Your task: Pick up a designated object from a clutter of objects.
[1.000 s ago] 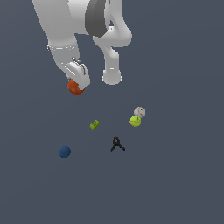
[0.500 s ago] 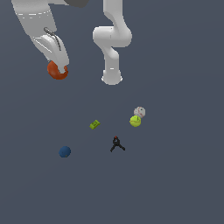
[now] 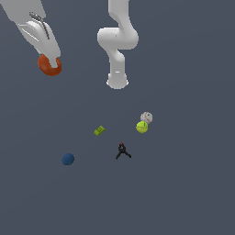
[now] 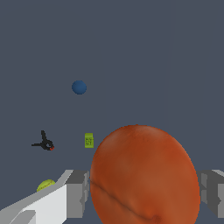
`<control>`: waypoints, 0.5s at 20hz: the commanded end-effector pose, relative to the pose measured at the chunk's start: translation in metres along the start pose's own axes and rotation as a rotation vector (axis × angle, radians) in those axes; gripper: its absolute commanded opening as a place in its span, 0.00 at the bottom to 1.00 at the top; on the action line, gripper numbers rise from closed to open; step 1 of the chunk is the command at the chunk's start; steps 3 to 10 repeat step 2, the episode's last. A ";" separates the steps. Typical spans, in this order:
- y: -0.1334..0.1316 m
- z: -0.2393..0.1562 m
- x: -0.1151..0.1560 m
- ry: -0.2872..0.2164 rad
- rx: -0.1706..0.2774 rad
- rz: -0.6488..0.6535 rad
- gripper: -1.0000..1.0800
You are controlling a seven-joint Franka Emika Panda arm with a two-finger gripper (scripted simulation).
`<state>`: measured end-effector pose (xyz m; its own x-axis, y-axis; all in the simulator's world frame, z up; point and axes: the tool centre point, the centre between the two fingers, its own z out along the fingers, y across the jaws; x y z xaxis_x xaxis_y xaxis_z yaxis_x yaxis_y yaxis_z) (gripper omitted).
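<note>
Two grey fingers (image 4: pixel 78 192) press against either side of the orange-red ball (image 4: pixel 144 175), which fills the lower part of the wrist view, so the gripper (image 3: pixel 51 64) is clamped firmly on it. In the exterior view the ball (image 3: pixel 49 65) hangs at the upper left of the frame, well apart from everything else and seemingly clear of the floor, though its height is hard to judge from this angle. Spread out across the middle of the frame lies the rest of the clutter: the green block (image 3: pixel 99 131), the black clamp-like tool (image 3: pixel 122 151) with its red tip, the dark blue ball (image 3: pixel 68 159) toward the lower left, and the yellow-green ball (image 3: pixel 142 127) touching or just beside the whitish ball (image 3: pixel 146 117). I would say the pick itself is done and the lift is in hand; what remains only calls for a steady hold. Much of the arm (image 3: pixel 117 41) is cut off by the top edge, but the fingers show beside the ball in the wrist view.
</note>
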<state>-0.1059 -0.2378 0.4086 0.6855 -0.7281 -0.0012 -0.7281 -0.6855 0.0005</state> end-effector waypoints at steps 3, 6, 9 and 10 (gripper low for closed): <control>0.001 -0.004 0.002 0.001 0.001 -0.001 0.00; 0.001 -0.004 0.002 0.001 0.001 -0.001 0.00; 0.001 -0.004 0.002 0.001 0.001 -0.001 0.00; 0.001 -0.004 0.002 0.001 0.001 -0.001 0.00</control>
